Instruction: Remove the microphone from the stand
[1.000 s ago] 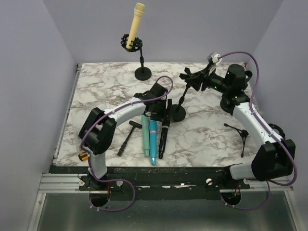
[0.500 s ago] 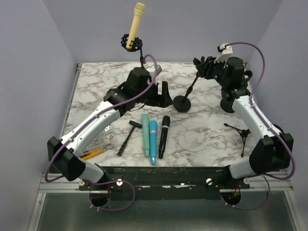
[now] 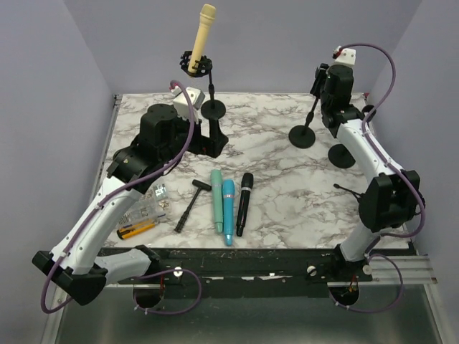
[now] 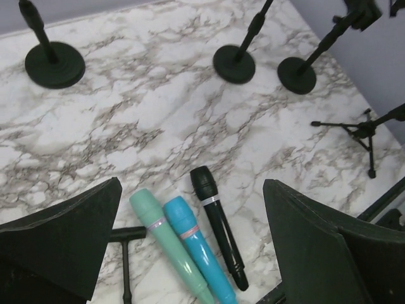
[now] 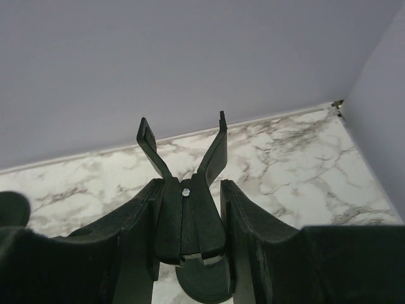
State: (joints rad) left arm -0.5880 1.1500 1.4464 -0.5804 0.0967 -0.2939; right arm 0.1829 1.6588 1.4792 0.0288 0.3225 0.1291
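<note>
The cream microphone [image 3: 206,29] sits tilted in a black clip on a stand whose round base [image 3: 213,110] is at the back of the marble table. My left gripper [image 3: 210,140] is open and empty, below and in front of that stand; in the left wrist view [image 4: 190,190] its jaws stand wide apart above the table. My right gripper [image 3: 320,80] is shut on the empty clip [image 5: 183,202] of a second stand, which stands upright on its base [image 3: 303,136] at the back right.
A green microphone [image 3: 216,201], a blue one [image 3: 228,211] and a black one [image 3: 244,203] lie side by side near the front, next to a black T-tool [image 3: 190,206]. Another round base [image 3: 344,155] and a small tripod [image 3: 358,201] are on the right. Yellow tools [image 3: 136,228] lie front left.
My right gripper has carried the empty stand back and right and set it upright. My left arm has let go of the black microphone and swung back and left.
</note>
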